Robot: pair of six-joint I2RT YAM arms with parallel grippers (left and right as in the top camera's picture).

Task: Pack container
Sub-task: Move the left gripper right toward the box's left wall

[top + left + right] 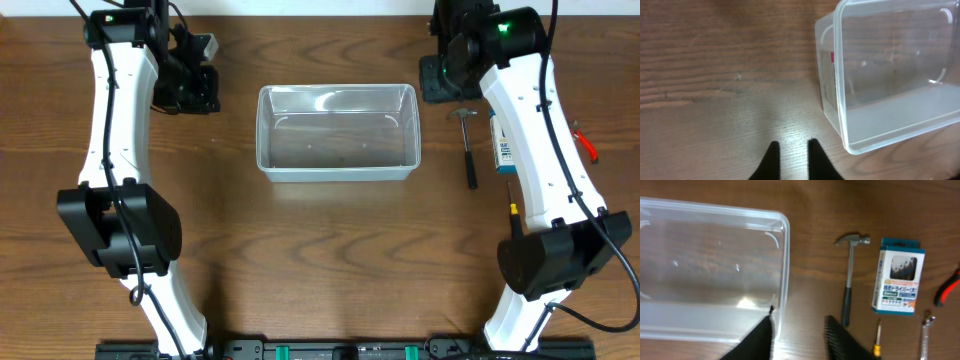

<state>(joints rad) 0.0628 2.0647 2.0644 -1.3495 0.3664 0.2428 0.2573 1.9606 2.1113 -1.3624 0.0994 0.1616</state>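
Observation:
The container [266, 130] is a clear plastic tub standing empty at the middle back of the table. My left gripper [190, 85] hovers to its left. In the left wrist view, the black fingers of the left gripper [792, 145] are drawn close together over bare wood with nothing between them, and the container [840, 75] lies to their right. My right gripper [441, 75] hangs above the table to the right of the tub. Seen from the right wrist, the right gripper [800, 317] has its jaws apart and empty above the near corner of the container [785, 255].
Right of the tub lie a small hammer [849, 280], a blue-and-white box [898, 277], red-handled pliers [947, 290], a yellow-handled screwdriver [877, 340] and a metal wrench [926, 335]. Both arms rise from bases at the front edge.

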